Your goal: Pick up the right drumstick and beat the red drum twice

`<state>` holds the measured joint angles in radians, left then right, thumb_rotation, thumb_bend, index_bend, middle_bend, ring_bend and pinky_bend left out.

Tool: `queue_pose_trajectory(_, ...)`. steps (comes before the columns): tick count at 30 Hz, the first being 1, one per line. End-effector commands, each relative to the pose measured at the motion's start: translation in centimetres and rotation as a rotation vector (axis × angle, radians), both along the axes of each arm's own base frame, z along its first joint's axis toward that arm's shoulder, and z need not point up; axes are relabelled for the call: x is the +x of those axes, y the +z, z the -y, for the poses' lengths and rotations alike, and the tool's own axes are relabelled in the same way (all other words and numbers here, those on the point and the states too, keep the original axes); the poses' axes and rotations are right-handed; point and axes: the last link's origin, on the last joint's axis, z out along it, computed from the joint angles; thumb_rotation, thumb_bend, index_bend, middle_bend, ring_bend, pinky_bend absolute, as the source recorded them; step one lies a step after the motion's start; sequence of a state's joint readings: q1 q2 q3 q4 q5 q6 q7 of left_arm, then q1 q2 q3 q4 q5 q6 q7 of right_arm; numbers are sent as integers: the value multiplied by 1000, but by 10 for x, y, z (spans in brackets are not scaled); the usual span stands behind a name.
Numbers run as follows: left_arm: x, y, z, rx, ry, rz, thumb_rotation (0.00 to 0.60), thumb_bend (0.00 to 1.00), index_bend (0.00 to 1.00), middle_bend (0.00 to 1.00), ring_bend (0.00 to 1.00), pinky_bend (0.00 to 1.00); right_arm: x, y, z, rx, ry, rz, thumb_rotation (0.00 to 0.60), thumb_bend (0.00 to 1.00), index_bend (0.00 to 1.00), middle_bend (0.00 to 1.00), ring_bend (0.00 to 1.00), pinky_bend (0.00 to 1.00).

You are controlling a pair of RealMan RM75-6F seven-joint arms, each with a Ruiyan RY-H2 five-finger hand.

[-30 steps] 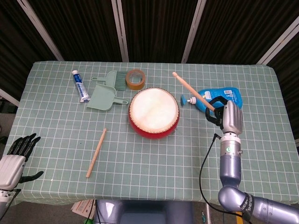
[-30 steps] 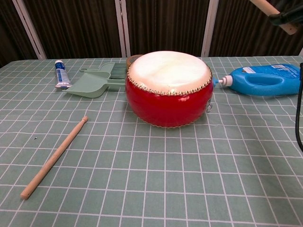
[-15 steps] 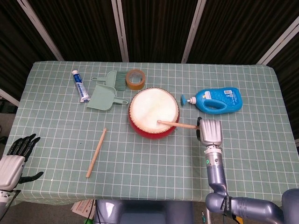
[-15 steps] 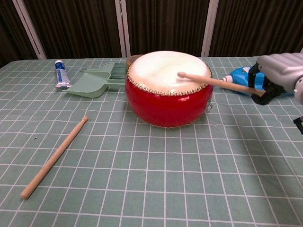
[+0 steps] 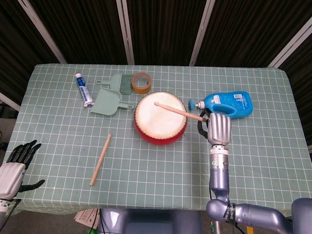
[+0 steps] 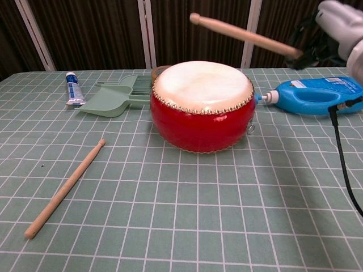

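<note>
Right hand (image 5: 219, 128): raised above the table (image 5: 273, 146) just to the right of the drum, fingers curled around the butt end of a drumstick (image 5: 178, 111). In the chest view the same hand (image 6: 340, 22) sits high in the upper right corner, holding the stick well clear of the drumhead.

Held drumstick: runs from the right hand up and to the left, its rounded tip over the drum's white skin in the head view; in the chest view the stick (image 6: 244, 35) slopes upward away from the hand, tip in the air above the drum, not touching it.

Red drum (image 6: 202, 107): stands upright just left of the right hand, white skin on top, studded rim, red body.

Blue bottle (image 5: 226, 103): lies on its side just beyond the right hand, nozzle pointing toward the drum.

Second drumstick (image 5: 100, 159): lies flat on the cloth, far left of the right hand, between the drum and the left hand.

Left hand (image 5: 14, 165): at the near left corner of the table, far from the drum, dark fingers spread and holding nothing.

Dustpan (image 5: 107, 101), brush (image 5: 119, 83), tape roll (image 5: 141, 81) and tube (image 5: 84, 89): grouped beyond the drum, well to the left of the right hand.
</note>
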<state>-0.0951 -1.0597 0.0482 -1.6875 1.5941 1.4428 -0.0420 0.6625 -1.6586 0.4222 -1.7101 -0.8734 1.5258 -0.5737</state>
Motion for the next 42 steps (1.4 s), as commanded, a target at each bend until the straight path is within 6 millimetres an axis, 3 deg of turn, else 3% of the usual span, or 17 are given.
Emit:
queue_pose_trajectory(1, 0, 0, 0, 0, 1, 0, 600, 0, 0, 0, 0, 21, 6, 20, -1, -63, 1, 168, 600, 728, 1000, 1000, 1000, 907)
queue_pose_trajectory(8, 0, 0, 0, 3, 3, -1, 600, 0, 0, 0, 0, 21, 8, 33, -1, -87, -71, 510, 600, 728, 1000, 1000, 1000, 907)
queue_pose_trajectory(19, -1, 0, -1, 0, 9, 3, 600, 0, 0, 0, 0, 21, 4, 27, 11, -64, -140, 554, 600, 728, 1000, 1000, 1000, 907)
queue_pose_trajectory(23, -1, 0, -1, -2, 15, 9, 600, 0, 0, 0, 0, 21, 0, 15, 19, -40, -76, 265, 600, 729, 1000, 1000, 1000, 907)
queue_pose_trajectory(26, -1, 0, -2, -4, 21, 14, 600, 0, 0, 0, 0, 21, -12, -3, 22, 3, 23, -174, 600, 729, 1000, 1000, 1000, 906)
queue_pose_trajectory(27, -1, 0, -2, -5, 22, 15, 600, 0, 0, 0, 0, 21, -19, -13, 22, 17, 92, -437, 600, 729, 1000, 1000, 1000, 907)
queue_pose_trajectory(30, -1, 0, -2, -8, 22, 19, 600, 0, 0, 0, 0, 21, -40, -36, 19, 71, 165, -920, 600, 729, 1000, 1000, 1000, 907)
queue_pose_trajectory(35, 0, 1, -1, -8, 20, 22, 600, 0, 0, 0, 0, 21, -40, -53, 13, 84, 185, -1074, 600, 729, 1000, 1000, 1000, 907)
queue_pose_trajectory(42, 0, 1, 0, -9, 20, 24, 600, 0, 0, 0, 0, 21, -21, -33, 14, 29, 103, -769, 600, 729, 1000, 1000, 1000, 907)
